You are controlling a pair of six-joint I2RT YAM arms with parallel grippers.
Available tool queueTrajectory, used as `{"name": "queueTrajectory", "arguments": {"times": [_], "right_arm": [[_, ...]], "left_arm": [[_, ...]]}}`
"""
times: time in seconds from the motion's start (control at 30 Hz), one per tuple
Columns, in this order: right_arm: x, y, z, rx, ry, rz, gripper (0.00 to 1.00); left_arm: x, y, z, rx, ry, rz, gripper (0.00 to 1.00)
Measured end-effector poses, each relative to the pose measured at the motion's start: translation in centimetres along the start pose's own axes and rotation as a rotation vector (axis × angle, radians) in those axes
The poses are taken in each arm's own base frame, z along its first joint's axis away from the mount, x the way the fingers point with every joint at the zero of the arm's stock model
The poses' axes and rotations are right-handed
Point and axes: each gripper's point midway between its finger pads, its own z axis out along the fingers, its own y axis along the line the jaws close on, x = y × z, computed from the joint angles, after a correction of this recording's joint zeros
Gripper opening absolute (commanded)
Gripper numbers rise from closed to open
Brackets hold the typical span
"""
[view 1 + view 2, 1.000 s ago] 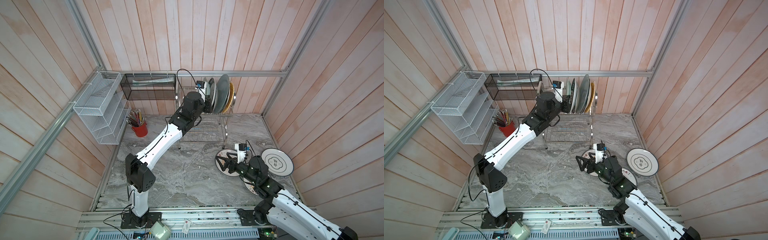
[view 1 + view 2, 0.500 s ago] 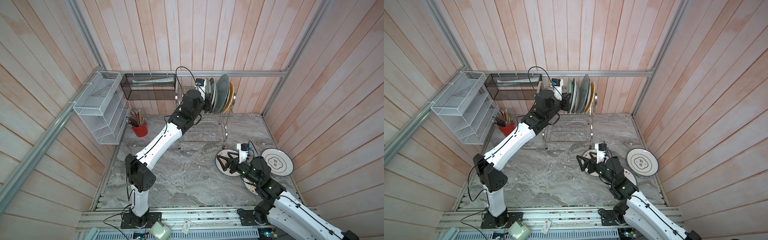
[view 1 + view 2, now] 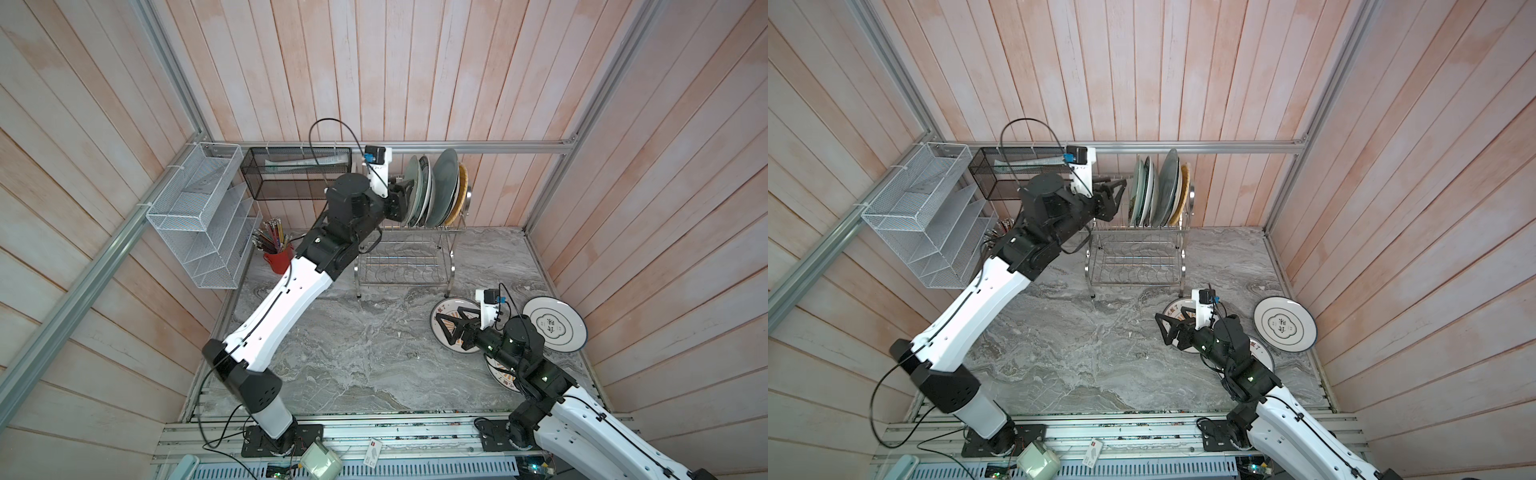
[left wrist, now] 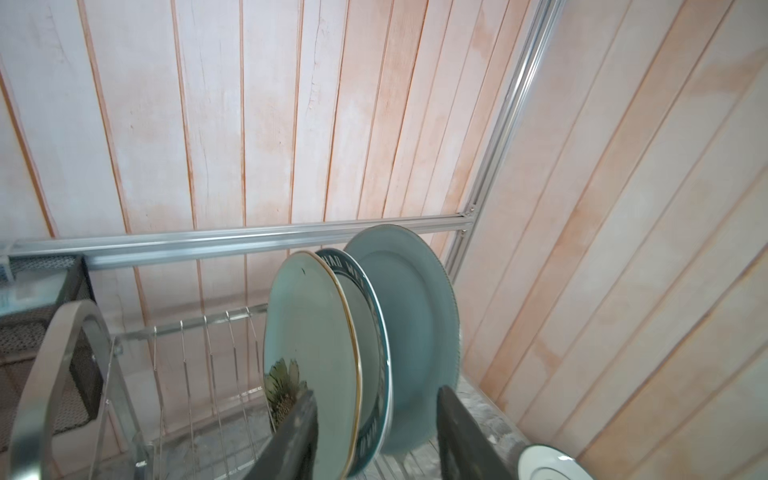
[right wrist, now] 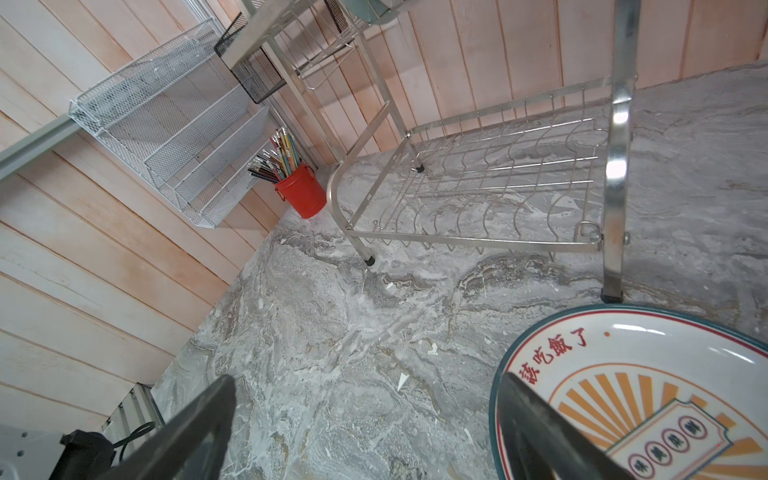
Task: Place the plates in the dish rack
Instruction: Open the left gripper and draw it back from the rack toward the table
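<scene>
Right end effector (image 3: 1163,330), jaws wide apart, is hovering above the left rim of the orange-sunburst plate (image 5: 648,395) lying flat on the bench (image 3: 332,353), while the left end effector (image 3: 1118,199), jaws apart and empty, is sitting just beside the plates (image 3: 1152,191) standing in the dish rack (image 3: 1181,257).

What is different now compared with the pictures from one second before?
The left gripper opened, let go of the mint flower plate, now standing in the upper tier of the dish rack, and drew back leftwards. The right gripper stayed open above the orange-sunburst plate; nothing else moved.
</scene>
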Motion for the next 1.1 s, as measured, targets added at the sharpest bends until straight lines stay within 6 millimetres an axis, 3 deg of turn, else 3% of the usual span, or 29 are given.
{"name": "queueTrajectory", "arguments": {"times": [0.13, 0.2, 0.23, 0.33, 0.47, 0.6, 0.67, 0.77, 0.9, 1.1], "right_arm": [[0.4, -1.3, 0.1, 0.068, 0.027, 0.022, 0.98], [0.9, -2.5, 0.1, 0.123, 0.051, 0.053, 0.98], [1.2, -3.1, 0.2, 0.147, 0.062, 0.068, 0.98], [1.9, -5.8, 0.0, 0.250, 0.090, 0.122, 0.98], [1.5, -11.0, -0.5, 0.409, 0.075, 0.208, 0.97], [0.7, -17.2, -1.9, 0.560, 0.030, 0.319, 0.96], [0.8, -19.4, -2.3, 0.601, 0.023, 0.363, 0.95], [1.9, -21.9, -2.1, 0.628, 0.056, 0.423, 0.95], [4.0, -23.2, -0.8, 0.607, 0.137, 0.455, 0.95], [5.5, -23.8, 1.9, 0.518, 0.266, 0.459, 0.95]], "left_arm": [[1.3, -0.5, -6.6, 0.090, -0.002, -0.034, 0.89], [3.2, -0.4, -10.0, 0.124, 0.006, -0.048, 1.00], [4.3, -0.4, -11.5, 0.136, 0.014, -0.054, 1.00], [9.2, -0.4, -15.3, 0.177, 0.063, -0.062, 1.00], [16.4, -0.3, -19.0, 0.215, 0.167, -0.091, 1.00], [21.7, -0.2, -21.7, 0.235, 0.253, -0.144, 1.00], [23.0, -0.2, -22.9, 0.241, 0.269, -0.163, 1.00], [23.3, -0.4, -24.3, 0.251, 0.252, -0.175, 1.00], [22.8, -0.6, -24.6, 0.261, 0.233, -0.181, 1.00], [24.1, -0.5, -24.0, 0.257, 0.290, -0.198, 1.00]]}}
